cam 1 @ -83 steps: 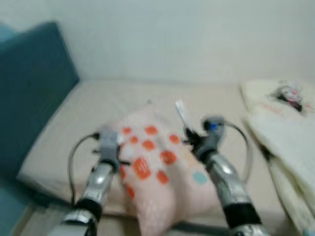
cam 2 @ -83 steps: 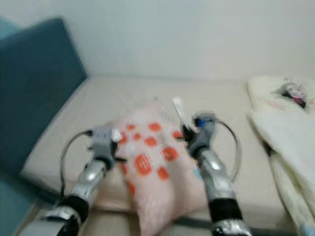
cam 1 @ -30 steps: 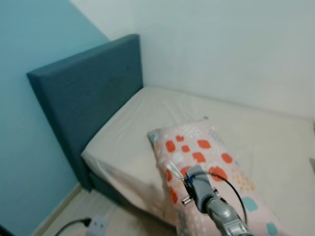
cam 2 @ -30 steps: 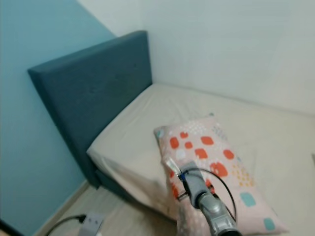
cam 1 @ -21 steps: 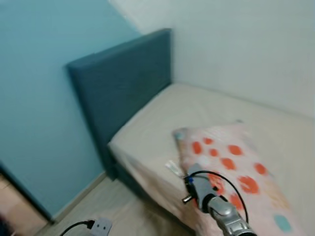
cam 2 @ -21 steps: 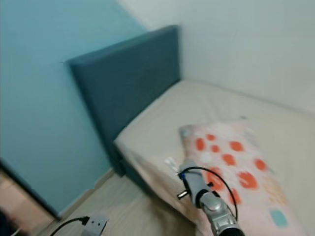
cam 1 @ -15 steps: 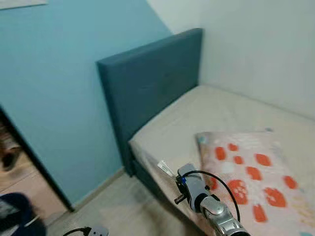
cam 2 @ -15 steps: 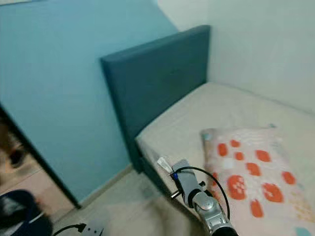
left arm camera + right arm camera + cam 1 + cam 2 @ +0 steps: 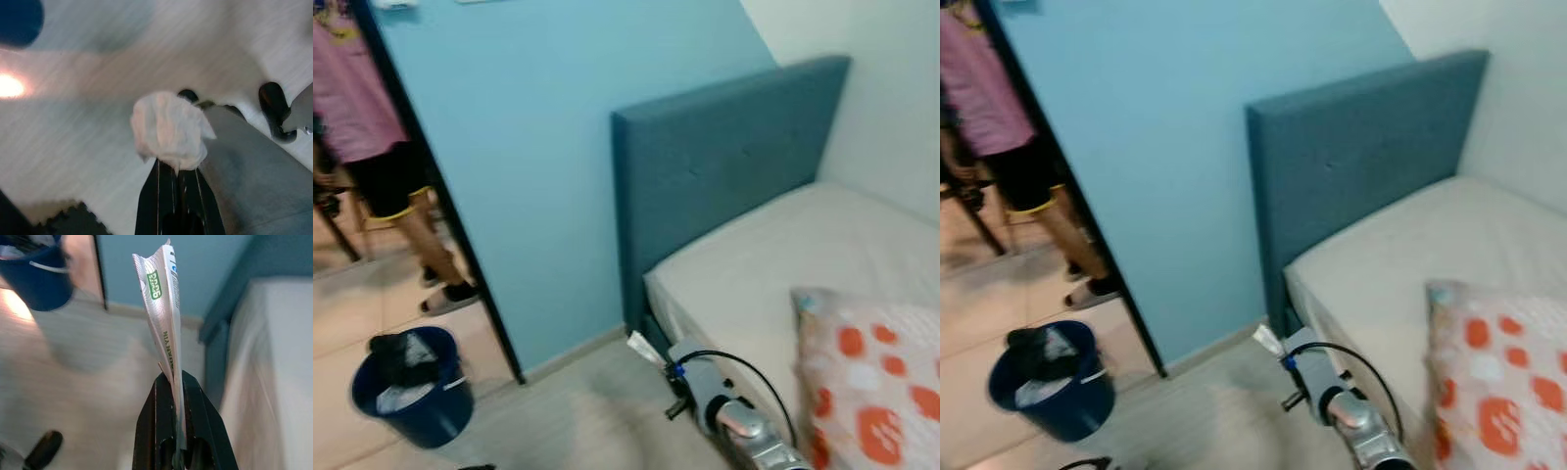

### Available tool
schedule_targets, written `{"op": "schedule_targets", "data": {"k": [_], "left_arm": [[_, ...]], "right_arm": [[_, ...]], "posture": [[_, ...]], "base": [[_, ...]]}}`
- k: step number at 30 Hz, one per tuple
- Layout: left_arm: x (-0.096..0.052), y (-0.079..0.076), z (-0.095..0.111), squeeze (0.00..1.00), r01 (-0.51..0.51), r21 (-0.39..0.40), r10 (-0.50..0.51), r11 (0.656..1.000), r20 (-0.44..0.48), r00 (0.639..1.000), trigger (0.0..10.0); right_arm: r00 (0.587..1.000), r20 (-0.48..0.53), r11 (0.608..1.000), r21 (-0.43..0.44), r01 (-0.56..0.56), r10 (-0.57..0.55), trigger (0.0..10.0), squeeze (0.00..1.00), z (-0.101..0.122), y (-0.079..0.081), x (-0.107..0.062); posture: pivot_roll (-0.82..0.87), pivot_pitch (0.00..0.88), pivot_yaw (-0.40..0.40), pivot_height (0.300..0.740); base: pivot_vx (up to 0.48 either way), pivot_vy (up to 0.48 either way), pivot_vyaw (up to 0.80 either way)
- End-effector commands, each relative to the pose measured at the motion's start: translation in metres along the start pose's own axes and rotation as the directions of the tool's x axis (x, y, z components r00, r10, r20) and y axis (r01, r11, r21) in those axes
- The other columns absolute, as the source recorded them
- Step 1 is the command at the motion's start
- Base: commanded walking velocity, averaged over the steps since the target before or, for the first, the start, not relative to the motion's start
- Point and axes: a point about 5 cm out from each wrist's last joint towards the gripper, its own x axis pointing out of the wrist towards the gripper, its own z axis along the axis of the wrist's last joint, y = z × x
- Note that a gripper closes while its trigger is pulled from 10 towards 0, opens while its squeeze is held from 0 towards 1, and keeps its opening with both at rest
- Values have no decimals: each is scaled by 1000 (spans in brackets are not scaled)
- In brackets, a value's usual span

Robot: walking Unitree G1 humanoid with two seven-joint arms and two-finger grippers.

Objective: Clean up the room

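Right gripper (image 9: 172,382) at bottom centre of the right wrist frame, jaws clamped on a thin silver wrapper (image 9: 162,303) with green print, standing upright above the fingertips. Same wrapper (image 9: 640,345) at lower centre of the left eye frame, poking from the end of the silver right arm, just beside the bed corner. Left gripper (image 9: 173,171) at bottom centre of the left wrist frame, jaws closed on a crumpled white tissue (image 9: 168,125) bunched over the fingertips, pale wood floor (image 9: 73,142) blurred behind.

Blue bucket (image 9: 411,384) at lower left of the left eye frame, holding dark and pale scraps, standing on the floor by a dark door frame. Person (image 9: 372,127) in a pink top and dark shorts at upper left, beyond the doorway. Teal headboard (image 9: 724,166) at centre right against a light blue wall. Beige mattress (image 9: 773,255) at right, with a pink pillow (image 9: 871,372) dotted orange at lower right.
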Motion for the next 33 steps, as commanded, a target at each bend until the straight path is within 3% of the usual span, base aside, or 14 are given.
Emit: {"op": "schedule_targets", "data": {"k": [1,6,15,19,21,23,28,31,33], "left_arm": [[0,-1,0,0,2,16,-1,1000,-8,1000,10000],[4,-19,10,0,30,34,-30,999,7,1000,10000],[4,-23,13,0,38,39,-38,999,13,999,10000],[3,-19,10,0,31,8,-31,1000,15,999,10000],[2,-4,8,0,-2,-70,4,998,33,999,10000],[1,2,9,0,-14,-90,18,996,43,999,10000],[1,16,27,0,-45,-117,56,992,91,994,10000],[2,17,36,0,-43,-133,59,990,114,992,10000],[3,13,56,0,-24,-161,52,987,172,984,10000]], "right_arm": [[1000,-8,1000,17,-17,17,10000,0,-4,6,0],[1000,-14,1000,21,-9,10,10000,0,-6,4,-1],[1000,-17,1000,29,-2,3,10000,0,-8,2,-2],[1000,-18,1000,29,-2,3,10000,0,-8,1,-2],[1000,-18,999,31,-8,9,10000,0,-8,1,-2],[1000,-19,999,31,-12,13,10000,0,-8,1,-2],[998,-30,999,0,-53,53,10000,0,-9,4,-1],[997,-33,998,-8,-63,63,10000,0,-9,5,-1],[996,-35,997,-20,-79,79,10000,0,-9,8,-1]], "posture": [[-164,1,5,740],[-181,0,10,740],[-183,0,10,740],[-184,0,11,740],[-187,0,3,740],[-188,0,-3,740],[-185,0,-17,740],[-183,0,-19,740],[-178,0,-23,740]], "base": [[0,0,800],[0,0,800],[0,0,800],[0,0,800],[0,0,800],[0,0,800],[0,0,800],[0,0,800],[0,0,800]]}}
